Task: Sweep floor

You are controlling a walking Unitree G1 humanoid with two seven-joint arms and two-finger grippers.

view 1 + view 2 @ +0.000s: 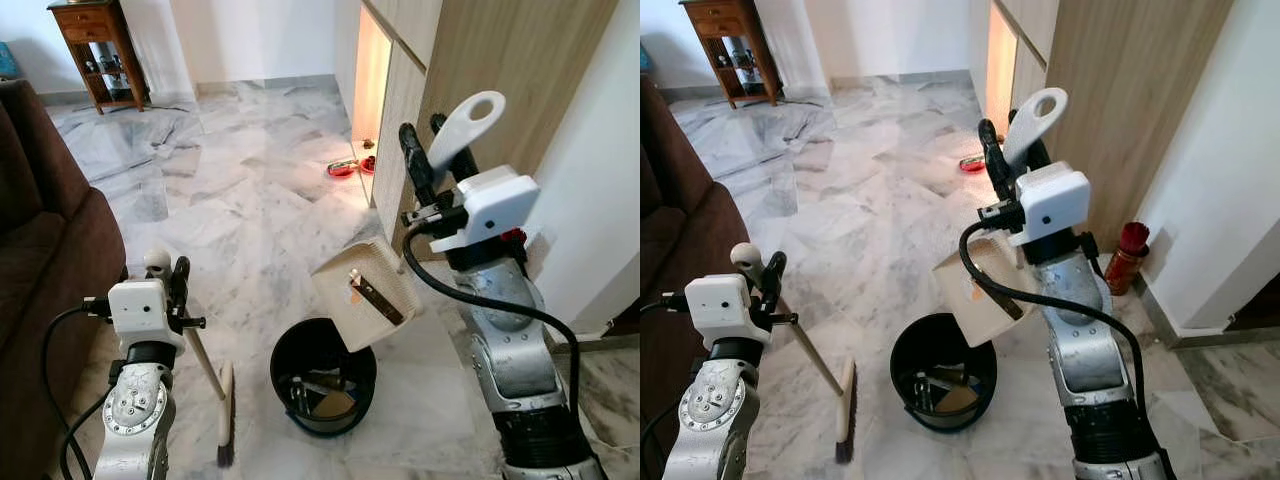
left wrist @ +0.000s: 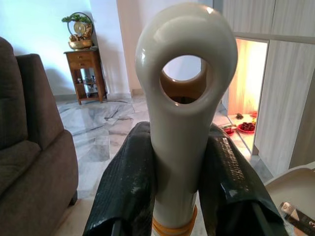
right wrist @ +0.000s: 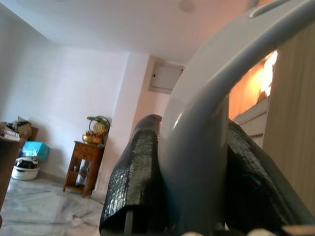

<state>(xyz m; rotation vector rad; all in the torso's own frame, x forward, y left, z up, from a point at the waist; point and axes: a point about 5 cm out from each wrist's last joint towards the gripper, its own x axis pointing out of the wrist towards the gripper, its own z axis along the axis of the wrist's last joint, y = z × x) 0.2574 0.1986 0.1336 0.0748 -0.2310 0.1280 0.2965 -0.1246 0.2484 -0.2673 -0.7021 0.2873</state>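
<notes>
- Right gripper (image 1: 437, 160) clamped on white dustpan handle (image 1: 465, 125); dustpan (image 1: 365, 290) tipped over black bin (image 1: 322, 375), debris sliding.
- Dustpan: probably light, stiff plastic, smooth; a handle hold suits it.
- Left gripper (image 1: 168, 272) closed on broom (image 1: 218, 395) handle top, bristles on marble floor (image 1: 240, 200), left of bin.
- Right forearm raised upright; left low, near sofa (image 1: 40, 260).

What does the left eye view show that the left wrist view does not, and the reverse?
Left eye view: the black bin, the brush head on the floor, the right gripper tilting the dustpan over the bin. Left wrist view: a gold ornament on the side table, the hole in the broom handle clamped by the left gripper. Both: sofa, side table, lit niche.
</notes>
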